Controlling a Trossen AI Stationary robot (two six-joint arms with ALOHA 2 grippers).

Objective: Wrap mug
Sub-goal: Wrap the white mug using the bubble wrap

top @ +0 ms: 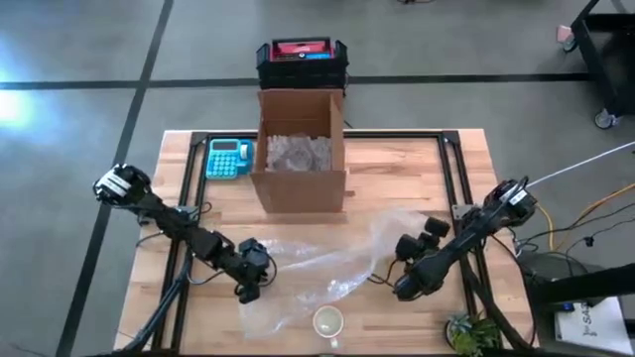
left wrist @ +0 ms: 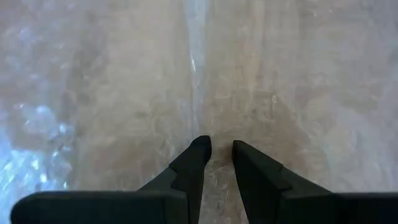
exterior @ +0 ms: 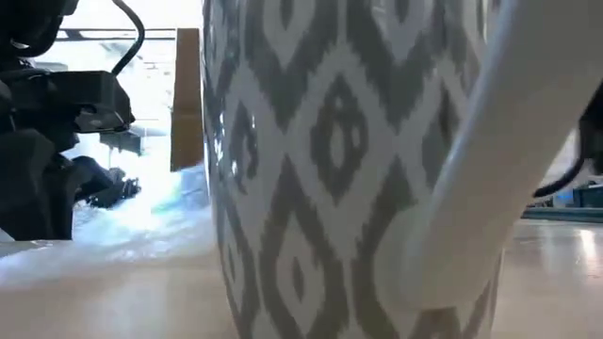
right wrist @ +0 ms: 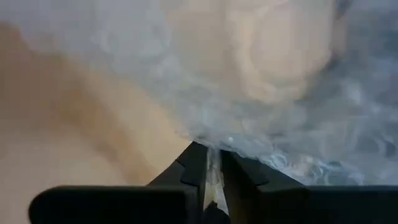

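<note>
The left gripper (top: 247,290) rests on the clear, crinkled bubble wrap sheet (top: 317,270), fingers slightly parted and grasping nothing. The patterned ceramic mug (top: 328,321) stands upright at the sheet's near edge, between the arms. The right gripper (top: 401,289) is clenched on the sheet's bunched edge; a cardboard box (top: 301,149) stands behind.

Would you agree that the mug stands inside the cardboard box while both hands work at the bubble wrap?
Not quite: in the high view the mug stands on the table's front edge, outside the cardboard box. Both the left hand and right hand are indeed at the bubble wrap.
</note>
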